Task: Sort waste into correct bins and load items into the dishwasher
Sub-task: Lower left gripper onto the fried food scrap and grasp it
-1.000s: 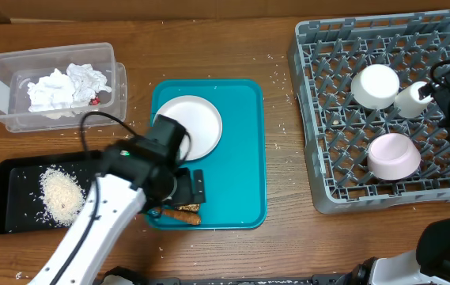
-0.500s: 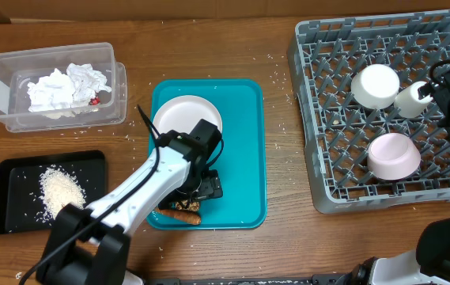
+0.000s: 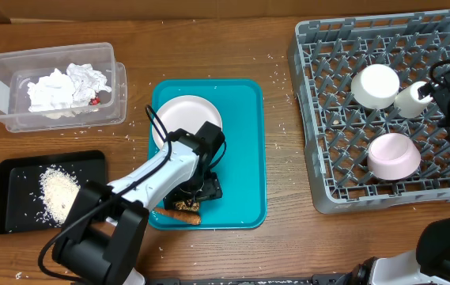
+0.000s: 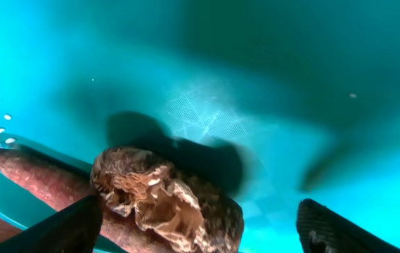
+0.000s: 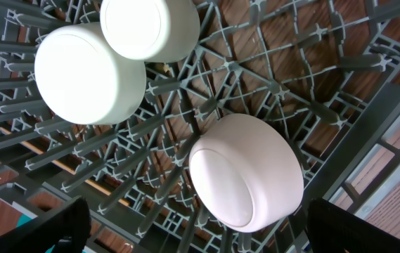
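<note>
My left gripper (image 4: 200, 235) is open low over the teal tray's front left corner, its fingers on either side of the brown crumbly chunk (image 4: 168, 204). The chunk lies against the orange carrot piece (image 4: 38, 179). From overhead, the left gripper (image 3: 194, 195) sits just behind these scraps (image 3: 179, 214), below the white plate (image 3: 187, 123). My right gripper (image 5: 200, 235) hangs open above the grey dish rack (image 3: 327, 103), over the pink bowl (image 5: 245, 172). A white bowl (image 5: 91, 74) and the cup (image 5: 149, 27) also rest upside down in the rack.
The clear tub (image 3: 3, 95) at back left holds crumpled tissue (image 3: 62, 85) and a red wrapper (image 3: 94, 100). The black tray (image 3: 19, 218) at front left holds rice (image 3: 58, 192). Loose grains dot the wooden table around the teal tray (image 3: 244, 158).
My left arm has come down lower over the chunk and carrot. The right arm and the rack's dishes have not moved.
</note>
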Controlling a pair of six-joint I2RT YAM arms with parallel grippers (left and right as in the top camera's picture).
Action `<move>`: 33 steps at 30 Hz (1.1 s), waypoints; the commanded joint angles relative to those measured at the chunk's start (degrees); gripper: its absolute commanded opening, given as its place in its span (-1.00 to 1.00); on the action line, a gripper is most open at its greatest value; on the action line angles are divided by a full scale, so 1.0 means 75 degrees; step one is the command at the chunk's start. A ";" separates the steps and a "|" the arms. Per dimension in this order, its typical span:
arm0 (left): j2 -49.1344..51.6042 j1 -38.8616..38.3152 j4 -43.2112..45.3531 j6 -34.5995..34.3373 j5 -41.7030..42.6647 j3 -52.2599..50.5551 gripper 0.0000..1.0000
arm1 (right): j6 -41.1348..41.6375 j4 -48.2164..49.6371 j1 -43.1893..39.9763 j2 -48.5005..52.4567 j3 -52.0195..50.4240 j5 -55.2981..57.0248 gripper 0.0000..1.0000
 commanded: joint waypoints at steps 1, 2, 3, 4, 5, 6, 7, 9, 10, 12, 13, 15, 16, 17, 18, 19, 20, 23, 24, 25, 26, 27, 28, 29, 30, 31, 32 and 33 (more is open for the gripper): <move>0.0076 -0.0058 0.0099 -0.0455 -0.0006 -0.0047 0.67 | 0.0058 0.0023 -0.0003 0.0012 0.0187 0.0047 1.00; 0.0076 -0.0058 0.0172 -0.0460 0.0082 -0.0047 0.61 | 0.0058 0.0023 -0.0003 0.0012 0.0187 0.0047 1.00; 0.0079 -0.0058 0.0230 -0.0460 0.0131 -0.0047 0.55 | 0.0058 0.0023 -0.0003 0.0012 0.0187 0.0047 1.00; 0.0079 -0.0058 0.0265 -0.0513 0.0157 -0.0047 0.51 | 0.0058 0.0023 -0.0003 0.0012 0.0187 0.0047 1.00; 0.0079 -0.0058 0.0277 -0.0571 0.0154 -0.0047 0.50 | 0.0058 0.0023 -0.0003 0.0012 0.0187 0.0047 1.00; 0.0082 -0.0058 0.0291 -0.0609 0.0157 -0.0058 0.49 | 0.0058 0.0023 -0.0003 0.0012 0.0187 0.0047 1.00; 0.0085 -0.0058 0.0361 -0.0629 0.0184 -0.0087 0.46 | 0.0058 0.0023 -0.0003 0.0012 0.0187 0.0047 1.00; 0.0085 -0.0058 0.0565 -0.0629 0.0216 -0.0175 0.36 | 0.0058 0.0023 -0.0003 0.0012 0.0187 0.0047 1.00; 0.0085 -0.0058 0.0676 -0.0627 0.0216 -0.0219 0.31 | 0.0058 0.0023 -0.0003 0.0012 0.0187 0.0047 1.00; 0.0085 -0.0055 0.0883 -0.0580 0.0213 -0.0262 0.22 | 0.0058 0.0023 -0.0003 0.0012 0.0187 0.0047 1.00; 0.0085 -0.0055 0.0909 -0.0568 0.0239 -0.0262 0.20 | 0.0058 0.0023 -0.0003 0.0012 0.0187 0.0047 1.00; 0.0085 -0.0055 0.0912 -0.0568 0.0283 -0.0262 0.11 | 0.0058 0.0023 -0.0003 0.0012 0.0187 0.0047 1.00; 0.0085 -0.0055 0.0912 -0.0568 0.0291 -0.0259 0.09 | 0.0058 0.0023 -0.0003 0.0012 0.0187 0.0047 1.00; 0.0085 -0.0055 0.0912 -0.0565 0.0291 -0.0256 0.08 | 0.0058 0.0023 -0.0003 0.0012 0.0187 0.0047 1.00; 0.0082 -0.0052 0.0909 -0.0562 0.0294 -0.0242 0.08 | 0.0058 0.0023 -0.0003 0.0012 0.0187 0.0047 1.00; 0.0082 -0.0050 0.0909 -0.0536 0.0294 -0.0230 0.07 | 0.0058 0.0023 -0.0003 0.0012 0.0187 0.0047 1.00; 0.0082 -0.0044 0.0903 -0.0478 0.0294 -0.0207 0.07 | 0.0058 0.0023 -0.0003 0.0012 0.0187 0.0047 1.00; 0.0082 -0.0044 0.0656 -0.0361 0.0303 0.0006 0.03 | 0.0058 0.0023 -0.0003 0.0012 0.0187 0.0047 1.00; 0.0082 -0.0044 0.0539 -0.0353 0.0303 0.0079 0.03 | 0.0058 0.0023 -0.0003 0.0012 0.0187 0.0047 1.00; 0.0082 -0.0044 0.0420 -0.0303 0.0300 0.0157 0.02 | 0.0058 0.0023 -0.0003 0.0012 0.0187 0.0047 1.00; 0.0082 -0.0044 0.0271 -0.0204 0.0300 0.0262 0.03 | 0.0058 0.0023 -0.0003 0.0012 0.0187 0.0047 1.00; 0.0082 -0.0044 0.0119 -0.0093 0.0318 0.0364 0.04 | 0.0058 0.0023 -0.0003 0.0012 0.0187 0.0047 1.00; 0.0082 -0.0044 -0.0012 0.0000 0.0329 0.0452 0.09 | 0.0058 0.0023 -0.0003 0.0012 0.0187 0.0047 1.00; 0.0082 -0.0044 -0.0169 0.0117 0.0326 0.0551 0.15 | 0.0058 0.0023 -0.0003 0.0012 0.0187 0.0047 1.00; 0.0082 -0.0044 -0.0315 0.0283 0.0329 0.0650 0.19 | 0.0058 0.0023 -0.0003 0.0012 0.0187 0.0047 1.00; 0.0082 -0.0044 -0.0393 0.0414 0.0341 0.0708 0.21 | 0.0058 0.0023 -0.0003 0.0012 0.0187 0.0047 1.00; 0.0082 -0.0044 -0.0460 0.0638 0.0428 0.0755 0.21 | 0.0058 0.0023 -0.0003 0.0012 0.0187 0.0047 1.00; 0.0082 -0.0044 -0.0504 0.0799 0.0565 0.0764 0.23 | 0.0058 0.0023 -0.0003 0.0012 0.0187 0.0047 1.00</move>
